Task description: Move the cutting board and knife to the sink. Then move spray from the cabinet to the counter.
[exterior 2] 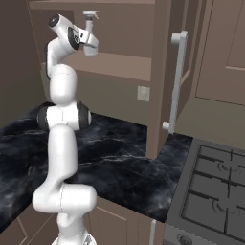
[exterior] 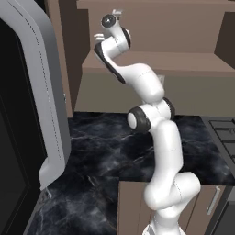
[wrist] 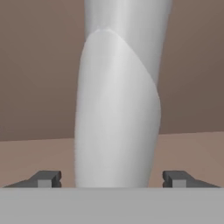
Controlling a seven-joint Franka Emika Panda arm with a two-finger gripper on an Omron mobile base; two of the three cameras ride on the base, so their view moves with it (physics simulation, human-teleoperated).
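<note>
Up at the top of both base views, the brown cabinet [exterior 2: 122, 67] stands open, and on its matte shelf sits the spray [wrist: 118, 109], a slim pale bottle standing upright. From the right base view its trigger nozzle pokes up in the upper left of the frame, just above the hand. And the gripper [wrist: 112, 178] is right on it: in the hand view the bottle rises dead centre between the two dark fingertips [wrist: 43, 178], which stand wide apart with a sliver of gap showing on either side of the body, so no squeeze is visible yet.

Down below, the black marble-look counter [exterior: 96, 147] with its thin white veins stretches across the middle of both base views, above brown drawers [exterior: 133, 206]. A grey-framed dark appliance [exterior: 41, 101] fills the left side of the left base view. Over in the lower right of the right base view sits a stove top [exterior 2: 215, 201], and a long pale handle [exterior 2: 176, 81] runs down the open cabinet door.
</note>
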